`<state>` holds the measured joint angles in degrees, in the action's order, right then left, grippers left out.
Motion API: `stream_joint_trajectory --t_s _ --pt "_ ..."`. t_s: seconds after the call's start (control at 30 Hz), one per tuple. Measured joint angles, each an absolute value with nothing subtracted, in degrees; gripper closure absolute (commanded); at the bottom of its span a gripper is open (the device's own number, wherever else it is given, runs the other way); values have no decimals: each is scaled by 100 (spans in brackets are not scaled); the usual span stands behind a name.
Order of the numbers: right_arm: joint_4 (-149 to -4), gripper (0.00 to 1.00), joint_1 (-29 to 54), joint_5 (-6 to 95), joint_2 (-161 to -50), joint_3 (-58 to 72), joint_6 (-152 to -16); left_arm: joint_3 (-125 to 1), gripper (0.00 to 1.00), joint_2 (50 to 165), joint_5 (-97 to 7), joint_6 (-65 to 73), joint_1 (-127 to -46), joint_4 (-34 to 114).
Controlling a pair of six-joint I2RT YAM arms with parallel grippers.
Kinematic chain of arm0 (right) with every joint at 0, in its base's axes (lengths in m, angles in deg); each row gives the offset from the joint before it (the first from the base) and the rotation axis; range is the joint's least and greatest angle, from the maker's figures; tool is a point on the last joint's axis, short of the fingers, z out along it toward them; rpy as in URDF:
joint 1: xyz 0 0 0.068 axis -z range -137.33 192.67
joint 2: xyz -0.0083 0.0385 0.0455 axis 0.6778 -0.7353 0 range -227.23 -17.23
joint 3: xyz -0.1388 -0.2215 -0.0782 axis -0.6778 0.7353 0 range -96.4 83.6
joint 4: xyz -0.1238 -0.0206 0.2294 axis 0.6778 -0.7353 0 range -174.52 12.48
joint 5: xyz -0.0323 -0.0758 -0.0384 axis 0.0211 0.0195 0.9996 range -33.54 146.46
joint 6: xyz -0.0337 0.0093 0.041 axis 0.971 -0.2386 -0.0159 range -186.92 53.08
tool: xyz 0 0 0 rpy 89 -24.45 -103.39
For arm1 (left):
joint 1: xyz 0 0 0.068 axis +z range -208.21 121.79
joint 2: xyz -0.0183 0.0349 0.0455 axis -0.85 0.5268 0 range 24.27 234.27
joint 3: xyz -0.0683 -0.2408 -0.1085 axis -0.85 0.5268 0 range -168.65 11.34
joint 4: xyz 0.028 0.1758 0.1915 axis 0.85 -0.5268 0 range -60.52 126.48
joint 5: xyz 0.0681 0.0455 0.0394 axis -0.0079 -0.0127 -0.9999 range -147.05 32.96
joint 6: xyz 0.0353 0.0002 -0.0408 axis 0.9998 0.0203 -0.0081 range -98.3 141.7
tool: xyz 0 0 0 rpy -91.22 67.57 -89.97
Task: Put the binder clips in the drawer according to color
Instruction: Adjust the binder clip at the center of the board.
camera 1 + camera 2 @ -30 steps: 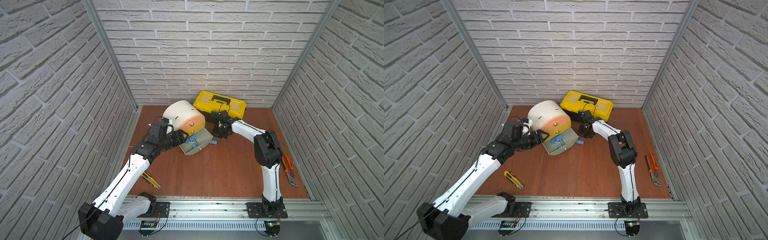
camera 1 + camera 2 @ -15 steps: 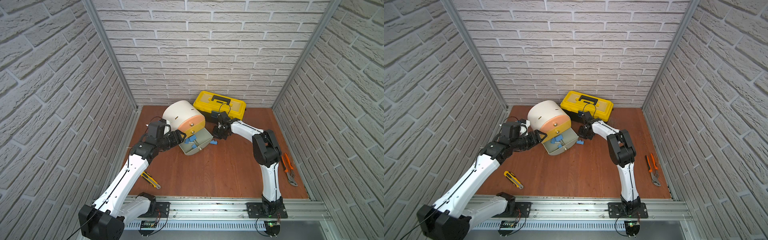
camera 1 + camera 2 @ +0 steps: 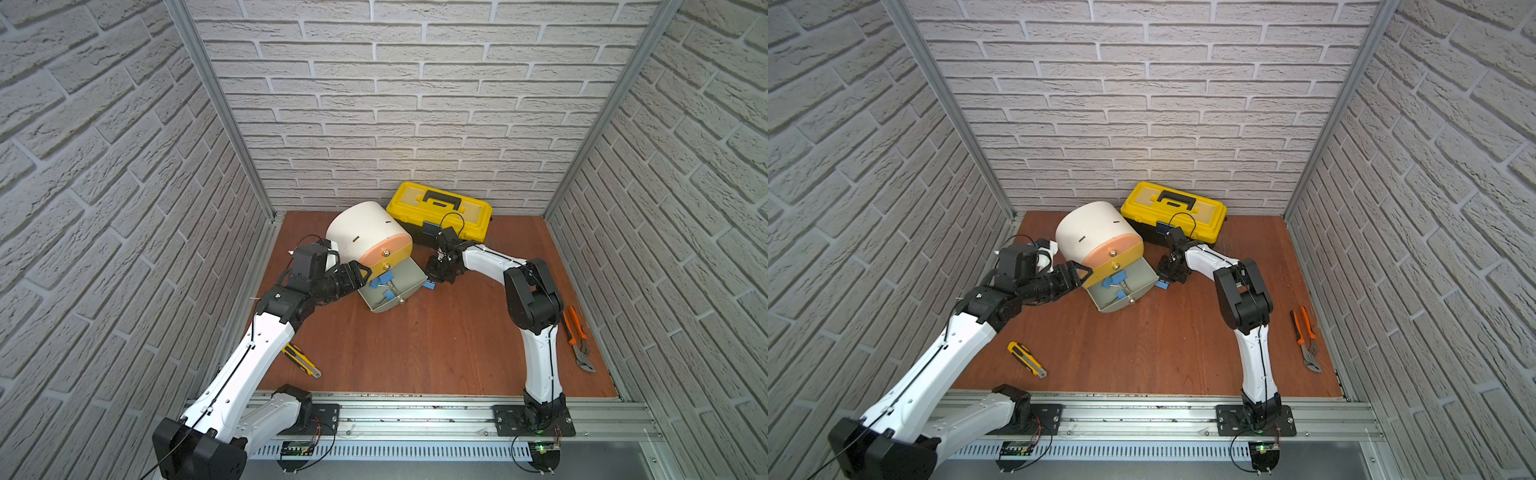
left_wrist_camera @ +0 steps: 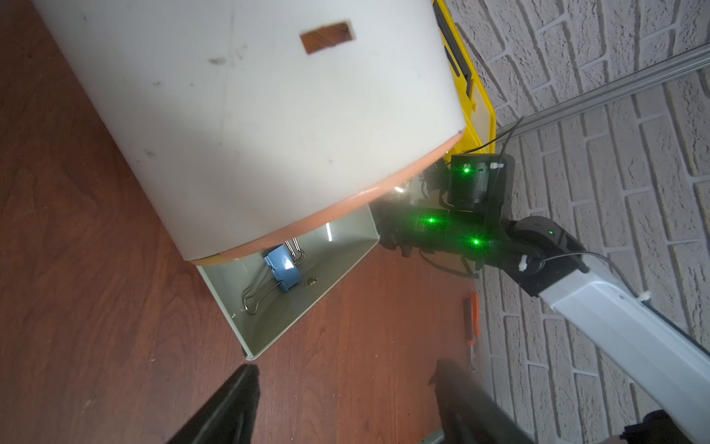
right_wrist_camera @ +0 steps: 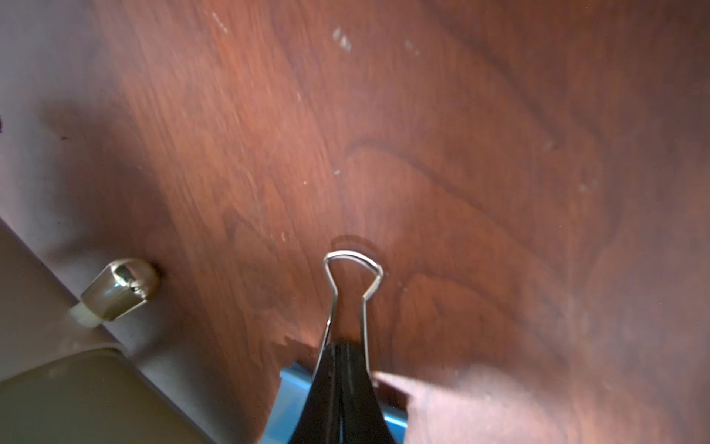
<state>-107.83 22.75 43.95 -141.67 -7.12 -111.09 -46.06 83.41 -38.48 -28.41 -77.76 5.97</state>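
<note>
The drawer (image 3: 365,232) is a white drum cabinet with peach and yellow fronts shut. Its grey bottom tray (image 3: 415,272) is pulled out, and blue binder clips (image 3: 384,279) lie inside; the left wrist view shows one blue clip (image 4: 284,269) in it. My right gripper (image 3: 441,272) hangs just right of the tray, shut and empty, just over a blue binder clip (image 3: 429,286) on the floor. My left gripper (image 3: 360,272) is open and empty at the cabinet's left front, with its fingers (image 4: 238,399) spread.
A yellow-black toolbox (image 3: 440,210) stands behind the cabinet against the back wall. A yellow utility knife (image 3: 301,360) lies front left. Orange pliers (image 3: 577,340) lie by the right wall. The grey tray's metal knob (image 5: 119,288) is close beside the clip on the floor.
Almost nothing: the left gripper has shifted a touch along the cabinet's front. The right gripper stays shut and has come down a little to the clip beside the tray.
</note>
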Motion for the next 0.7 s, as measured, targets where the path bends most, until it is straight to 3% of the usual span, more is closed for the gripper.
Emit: stream_joint_trajectory --t_s 0.7 --pt "-10545 89 2283 4308 -14076 -760 -11172 -4597 24 8299 -3848 -2845 -7776 582"
